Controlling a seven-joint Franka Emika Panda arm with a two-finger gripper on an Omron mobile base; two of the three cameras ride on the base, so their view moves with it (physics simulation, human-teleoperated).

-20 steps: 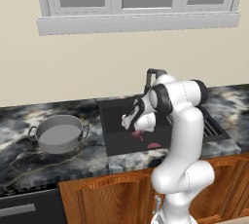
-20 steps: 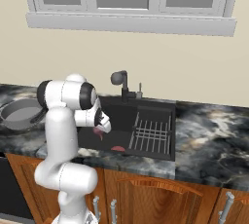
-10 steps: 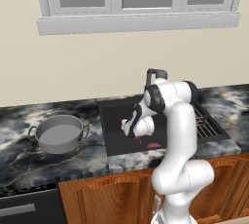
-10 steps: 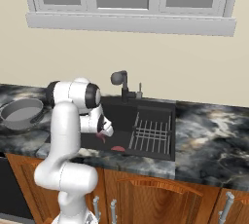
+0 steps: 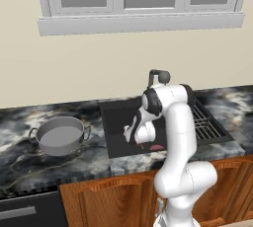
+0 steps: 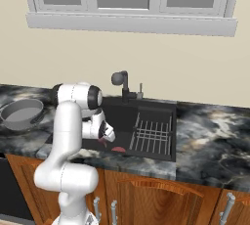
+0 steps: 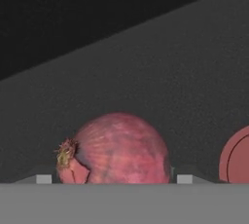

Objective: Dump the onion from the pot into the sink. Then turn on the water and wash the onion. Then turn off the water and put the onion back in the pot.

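The purplish-red onion (image 7: 116, 150) lies on the floor of the black sink (image 5: 116, 116), its stem tip to the left in the hand view. My gripper (image 7: 114, 179) is open low in the basin, with one fingertip on each side of the bulb and a small gap at both. In the base views the hand (image 5: 140, 137) (image 6: 101, 133) reaches down into the sink's front part, and a bit of the onion (image 6: 103, 141) peeks out below it. On the counter to the left of the sink, the grey pot (image 5: 60, 137) (image 6: 21, 114) stands upright and holds nothing.
A round pink-red drain cover is set in the sink floor right beside the onion. The wire rack (image 5: 205, 122) (image 6: 152, 133) fills the sink's right half. The black tap (image 5: 159, 78) (image 6: 120, 79) rises behind the basin.
The hand has dropped lower into the sink and drawn towards its front wall, with the elbow folding in over the basin. The pot has not moved.
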